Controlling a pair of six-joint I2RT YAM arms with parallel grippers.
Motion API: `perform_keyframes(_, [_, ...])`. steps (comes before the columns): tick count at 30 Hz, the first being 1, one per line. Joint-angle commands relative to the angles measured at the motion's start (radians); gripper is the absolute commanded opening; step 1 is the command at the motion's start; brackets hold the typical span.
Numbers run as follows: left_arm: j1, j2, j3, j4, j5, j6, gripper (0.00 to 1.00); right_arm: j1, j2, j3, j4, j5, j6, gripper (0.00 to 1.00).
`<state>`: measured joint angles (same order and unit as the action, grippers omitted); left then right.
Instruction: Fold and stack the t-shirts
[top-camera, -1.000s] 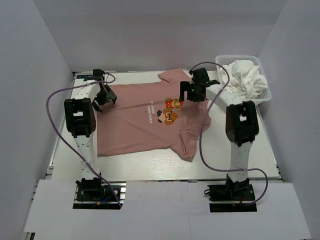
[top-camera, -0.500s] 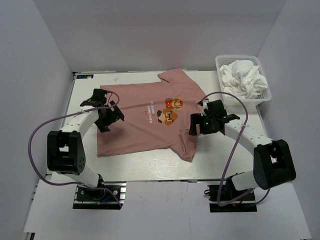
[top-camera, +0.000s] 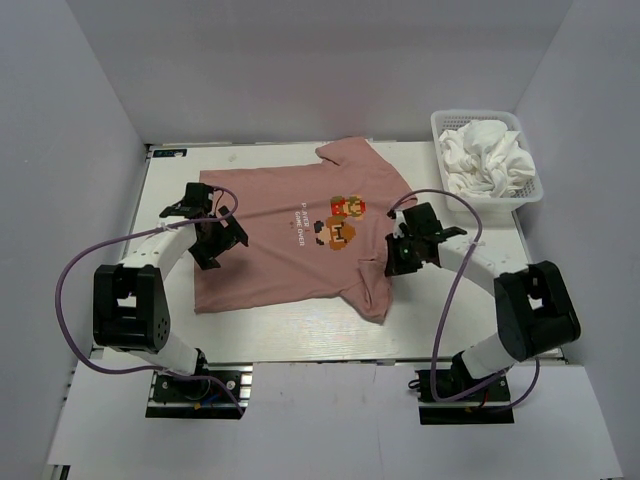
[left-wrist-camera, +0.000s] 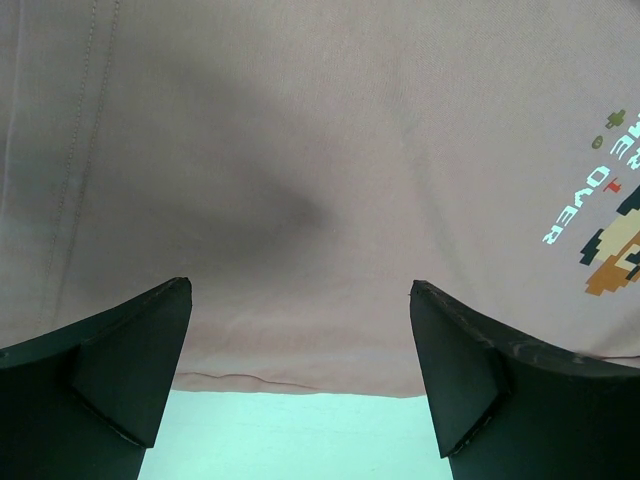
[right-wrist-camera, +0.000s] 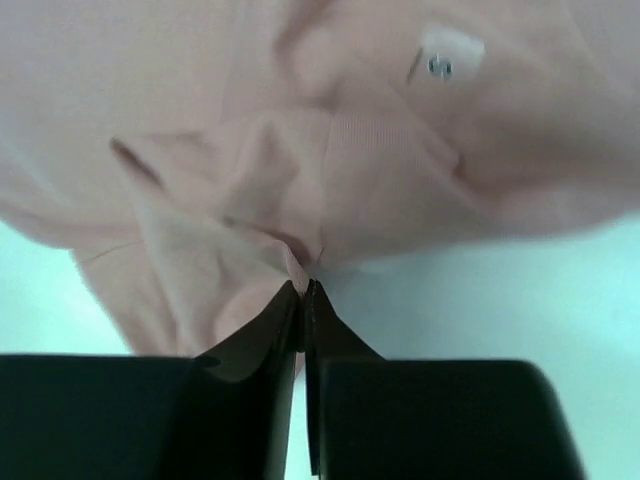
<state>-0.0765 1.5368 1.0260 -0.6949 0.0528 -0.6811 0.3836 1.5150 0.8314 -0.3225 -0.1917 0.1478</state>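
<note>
A dusty pink t-shirt (top-camera: 290, 250) with a pixel-art chest graphic (top-camera: 340, 222) lies spread flat on the table, hem to the left and neck to the right. My left gripper (top-camera: 214, 246) sits low at the hem and is open; in the left wrist view its fingers (left-wrist-camera: 140, 370) straddle the shirt's front side edge (left-wrist-camera: 300, 385) without touching the cloth (left-wrist-camera: 300, 150). My right gripper (top-camera: 394, 264) is at the neck side, shut on a pinch of the pink cloth (right-wrist-camera: 300, 262) near the neck label (right-wrist-camera: 448, 50). White t-shirts (top-camera: 487, 155) are bunched in the basket.
A white mesh basket (top-camera: 536, 196) stands at the back right corner, beside the right wall. One sleeve (top-camera: 345, 152) points to the back and the other sleeve (top-camera: 372, 300) to the front. Purple cables loop from both arms over the table's sides.
Both arms have moved toward the front of the table. The right gripper, open half a second ago, has shut on the cloth at the neck. The left gripper stays open.
</note>
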Motion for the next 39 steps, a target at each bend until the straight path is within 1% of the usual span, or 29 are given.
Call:
perform_keyframes(1, [0.000, -0.046, 0.000, 0.014, 0.004, 0.002, 1.00, 0.006, -0.120, 0.026, -0.141, 0.024, 0.128, 0.08])
perform_keyframes(2, [0.000, -0.046, 0.000, 0.014, 0.004, 0.002, 1.00, 0.003, -0.137, 0.020, -0.157, 0.041, 0.154, 0.02])
perform_keyframes(3, [0.000, -0.046, 0.000, 0.014, 0.004, 0.002, 1.00, 0.005, -0.154, 0.017, -0.182, 0.044, 0.191, 0.00])
perform_keyframes(4, [0.000, -0.046, 0.000, 0.014, 0.004, 0.002, 1.00, 0.005, -0.215, -0.032, -0.240, 0.052, 0.258, 0.00])
perform_keyframes(5, [0.000, -0.046, 0.000, 0.014, 0.004, 0.002, 1.00, 0.003, -0.235, -0.050, -0.256, 0.051, 0.289, 0.00])
perform_keyframes(6, [0.000, -0.037, 0.000, 0.014, 0.004, 0.002, 1.00, 0.003, -0.260, -0.072, -0.265, 0.051, 0.368, 0.00])
perform_keyframes(7, [0.000, -0.037, 0.000, 0.014, 0.004, 0.002, 1.00, -0.002, -0.332, -0.130, -0.330, 0.102, 0.406, 0.00])
perform_keyframes(8, [0.000, -0.037, 0.000, 0.014, -0.005, 0.002, 1.00, 0.000, -0.357, -0.146, -0.355, 0.125, 0.438, 0.00])
perform_keyframes(10, [0.000, -0.027, -0.009, 0.014, -0.005, 0.002, 1.00, 0.000, -0.448, -0.202, -0.453, 0.179, 0.571, 0.00])
perform_keyframes(11, [0.000, -0.017, -0.009, 0.014, -0.005, 0.002, 1.00, -0.002, -0.472, -0.230, -0.493, 0.181, 0.599, 0.00])
perform_keyframes(13, [0.000, -0.017, 0.002, 0.014, -0.005, 0.002, 1.00, -0.002, -0.550, -0.259, -0.533, 0.181, 0.729, 0.00])
perform_keyframes(14, [0.000, -0.006, 0.002, 0.014, -0.005, 0.002, 1.00, -0.002, -0.634, -0.284, -0.567, 0.176, 0.763, 0.00])
perform_keyframes(15, [0.000, -0.006, 0.002, 0.024, -0.005, 0.002, 1.00, -0.002, -0.660, -0.290, -0.573, 0.179, 0.792, 0.00])
perform_keyframes(16, [0.000, -0.006, 0.002, 0.025, -0.005, 0.002, 1.00, -0.002, -0.738, -0.294, -0.604, 0.184, 0.862, 0.00])
perform_keyframes(17, [0.000, -0.006, 0.002, 0.025, -0.005, 0.002, 1.00, -0.005, -0.756, -0.291, -0.599, 0.243, 0.866, 0.10])
perform_keyframes(18, [0.000, -0.006, 0.002, 0.025, 0.005, 0.002, 1.00, -0.003, -0.771, -0.285, -0.605, 0.264, 0.878, 0.24])
perform_keyframes(19, [0.000, -0.006, 0.002, 0.025, 0.005, 0.011, 1.00, -0.003, -0.777, -0.267, -0.624, 0.285, 0.888, 0.41])
perform_keyframes(20, [0.000, -0.006, 0.002, 0.025, 0.005, 0.011, 1.00, -0.002, -0.774, -0.238, -0.635, 0.331, 0.872, 0.90])
perform_keyframes(21, [0.000, -0.006, 0.002, 0.025, 0.005, 0.011, 1.00, -0.002, -0.765, -0.220, -0.636, 0.340, 0.860, 0.90])
perform_keyframes(23, [0.000, -0.006, 0.002, 0.025, 0.005, 0.011, 1.00, 0.003, -0.704, -0.140, -0.639, 0.371, 0.774, 0.90])
perform_keyframes(26, [0.000, -0.006, 0.011, 0.015, -0.005, 0.011, 1.00, 0.001, -0.632, -0.045, -0.583, 0.428, 0.672, 0.90])
perform_keyframes(28, [0.000, -0.006, 0.032, 0.005, -0.033, 0.011, 1.00, 0.005, -0.584, -0.026, -0.532, 0.429, 0.592, 0.90])
perform_keyframes(29, [0.000, 0.003, 0.043, 0.005, -0.057, 0.011, 1.00, 0.003, -0.535, -0.008, -0.433, 0.419, 0.522, 0.90])
perform_keyframes(32, [0.010, 0.037, 0.111, -0.031, -0.097, 0.022, 1.00, 0.012, -0.466, 0.011, -0.295, 0.368, 0.448, 0.90])
perform_keyframes(33, [0.020, 0.063, 0.127, -0.031, -0.097, 0.032, 1.00, 0.015, -0.364, 0.030, -0.235, 0.344, 0.432, 0.90])
perform_keyframes(34, [0.029, 0.078, 0.169, -0.041, -0.122, 0.043, 1.00, 0.026, -0.324, 0.050, -0.204, 0.348, 0.424, 0.90])
perform_keyframes(37, [0.029, 0.167, 0.275, -0.060, -0.244, 0.054, 1.00, 0.035, -0.079, 0.205, -0.144, 0.376, 0.366, 0.90])
perform_keyframes(38, [0.029, 0.195, 0.301, -0.069, -0.283, 0.063, 1.00, 0.038, -0.043, 0.231, -0.136, 0.374, 0.358, 0.90])
perform_keyframes(39, [0.029, 0.227, 0.360, -0.069, -0.303, 0.072, 1.00, 0.041, 0.024, 0.300, -0.101, 0.380, 0.337, 0.90])
